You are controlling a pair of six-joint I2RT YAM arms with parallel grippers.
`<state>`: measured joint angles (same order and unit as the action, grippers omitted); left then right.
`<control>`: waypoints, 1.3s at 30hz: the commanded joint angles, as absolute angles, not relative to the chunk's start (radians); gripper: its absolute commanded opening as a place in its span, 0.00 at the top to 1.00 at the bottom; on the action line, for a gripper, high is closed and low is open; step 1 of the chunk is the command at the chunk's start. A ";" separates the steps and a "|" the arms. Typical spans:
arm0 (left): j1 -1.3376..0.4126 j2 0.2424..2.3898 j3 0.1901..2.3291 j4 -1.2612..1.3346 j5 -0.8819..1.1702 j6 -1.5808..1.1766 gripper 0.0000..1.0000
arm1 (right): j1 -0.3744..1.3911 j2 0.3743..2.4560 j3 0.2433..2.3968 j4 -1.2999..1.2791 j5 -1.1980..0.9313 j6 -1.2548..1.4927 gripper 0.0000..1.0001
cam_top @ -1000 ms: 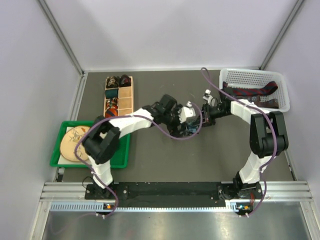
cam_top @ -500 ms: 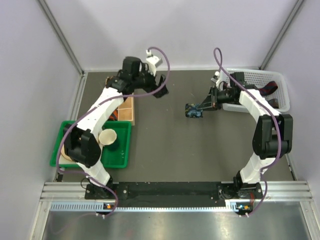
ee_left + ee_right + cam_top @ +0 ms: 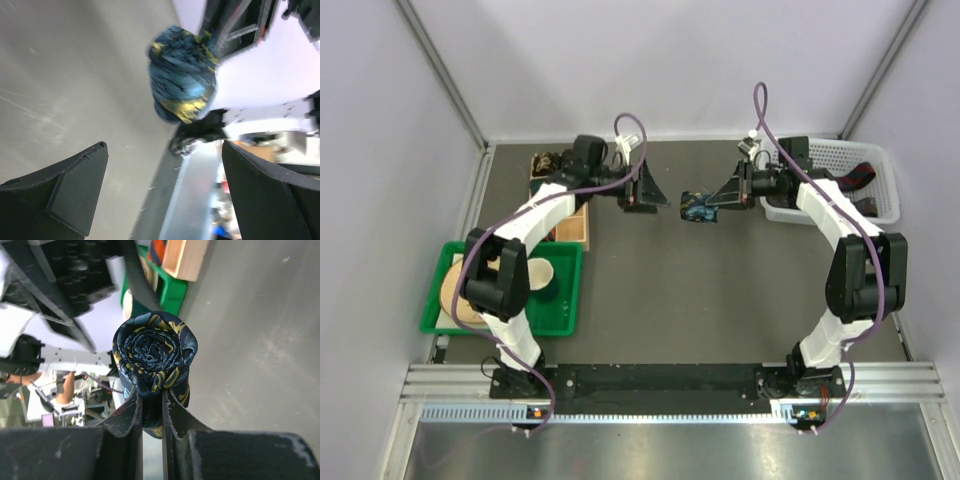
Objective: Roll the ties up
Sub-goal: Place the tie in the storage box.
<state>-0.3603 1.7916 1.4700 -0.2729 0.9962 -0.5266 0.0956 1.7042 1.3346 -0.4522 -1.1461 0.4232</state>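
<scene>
"So, how does the tie look?"

"The rolled tie (image 3: 154, 352) is dark blue with yellow markings, wound into a tight spiral with its end face to the right wrist camera."

"And where is it?"

"Over the far middle of the counter (image 3: 720, 300), pinched at its lower edge by the right pincer (image 3: 151, 396), whose fingers (image 3: 131, 412) press in from both sides."

"How many ties in all?"

"One coil is held, and at least two ties, a red patterned one and a dark brown one, lie in the basket (image 3: 820, 150). The wooden box (image 3: 575, 225) is too hidden to count."

"And the arms?"

"Both reach far out and bend inward, facing each other. The left pincer (image 3: 162, 170) is spread wide and empty, near the coil but apart from it."
</scene>
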 commanded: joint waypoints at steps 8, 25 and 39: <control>-0.410 1.824 1.324 0.331 1.114 -1.012 0.01 | 0.152 1.617 1.302 -0.334 -1.216 0.503 1.00; -0.471 1.902 1.310 0.590 1.112 -1.193 0.18 | 0.156 1.603 1.301 -0.308 -1.195 0.534 1.00; -0.486 1.927 1.322 0.652 1.108 -1.244 0.25 | 0.158 1.591 1.296 -0.316 -1.172 0.529 1.00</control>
<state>-0.4812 1.9240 1.3048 0.5606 1.1095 -1.2182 0.1486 1.6413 1.2957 -0.3328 -1.1717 0.5358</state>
